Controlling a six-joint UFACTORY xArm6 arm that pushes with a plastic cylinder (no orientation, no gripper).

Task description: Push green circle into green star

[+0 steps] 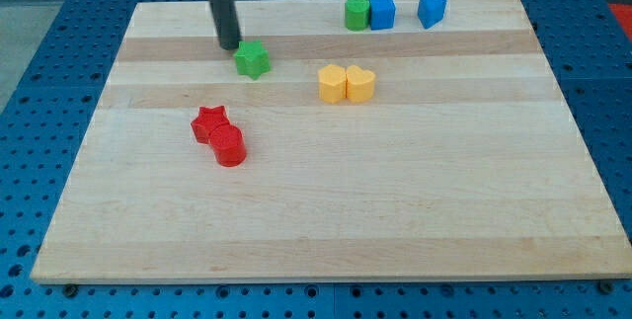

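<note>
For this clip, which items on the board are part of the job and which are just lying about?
Part of the job:
green circle
green star
my tip, just up-left of the star

Lying about:
blue cube touching the circle
blue triangle
two yellow blocks
red star
red cylinder

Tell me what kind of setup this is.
Probably a lab bench for pushing tests: a wooden board lies on a blue perforated table, with small coloured blocks such as the green star and green circle. My tip sits just left of the star.
</note>
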